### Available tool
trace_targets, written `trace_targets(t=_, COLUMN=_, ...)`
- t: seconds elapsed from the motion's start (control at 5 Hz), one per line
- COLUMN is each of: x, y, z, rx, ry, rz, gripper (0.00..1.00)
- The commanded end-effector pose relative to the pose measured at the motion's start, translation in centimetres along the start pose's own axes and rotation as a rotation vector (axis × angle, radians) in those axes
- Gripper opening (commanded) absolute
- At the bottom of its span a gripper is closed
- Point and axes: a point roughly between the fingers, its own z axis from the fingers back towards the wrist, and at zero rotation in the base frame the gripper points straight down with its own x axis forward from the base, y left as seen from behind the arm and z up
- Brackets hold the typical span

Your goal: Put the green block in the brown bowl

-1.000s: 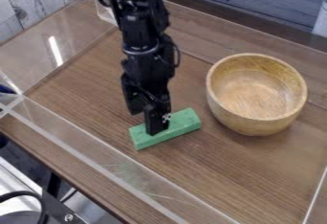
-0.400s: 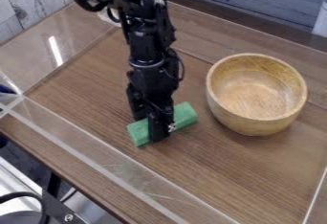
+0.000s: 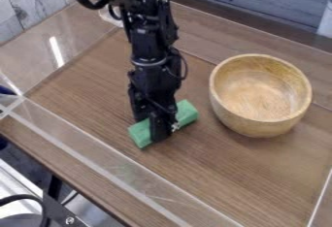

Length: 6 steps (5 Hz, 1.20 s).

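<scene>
Fingers [image 3: 157, 126] down at the block [image 3: 165, 126], straddling its middle, one on each long side. Whether clamped or merely parted around it cannot be told: the tips merge with the green and any gap is too small and dark to read. Gripper [image 3: 158, 129] pointing straight down, wrist and arm [image 3: 147, 37] rising above it towards the table's far left.

Block flat on the table [image 3: 78, 85], about mid-surface, slightly nearer the front edge, directly under the fingers rather than off to a side. Long axis running from near-left to far-right, with the far end aimed roughly towards the bowl; fingers set across that axis, so probably the right bite for a lift. Both green ends showing either side of the gripper.

Bowl [image 3: 261, 95] to the right, well apart from the block, upright, nothing visible inside. Likely next: close, lift clear of the rim, carry right.

Hidden: the block's middle and the contact itself, behind the gripper. Arm cut off at the top edge. Clear wall [image 3: 143, 178] along the front edge.
</scene>
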Motion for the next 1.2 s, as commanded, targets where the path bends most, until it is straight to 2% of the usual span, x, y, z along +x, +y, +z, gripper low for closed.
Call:
trace_targets(t=0.0, x=1.2, y=0.4, z=2.7, rx=0.041, ry=-0.075, rz=0.017, gripper=0.00)
trace_targets(t=0.2, x=2.4, y=0.7, z=5.2, rx=0.061, ry=-0.127, rz=0.099, gripper=0.00)
trace_targets(t=0.4, x=4.9, y=1.2, z=8.0, rx=0.073, ry=-0.180, rz=0.134, gripper=0.00)
trace_targets(t=0.6, x=8.3, y=1.2, z=9.7, rx=0.066, ry=-0.213, rz=0.145, gripper=0.00)
trace_targets(t=0.8, x=7.3, y=3.2, z=7.7, rx=0.084, ry=-0.189, rz=0.170, gripper=0.00)
trace_targets(t=1.0, x=6.9, y=5.1, z=6.0, rx=0.096, ry=-0.168, rz=0.201, gripper=0.00)
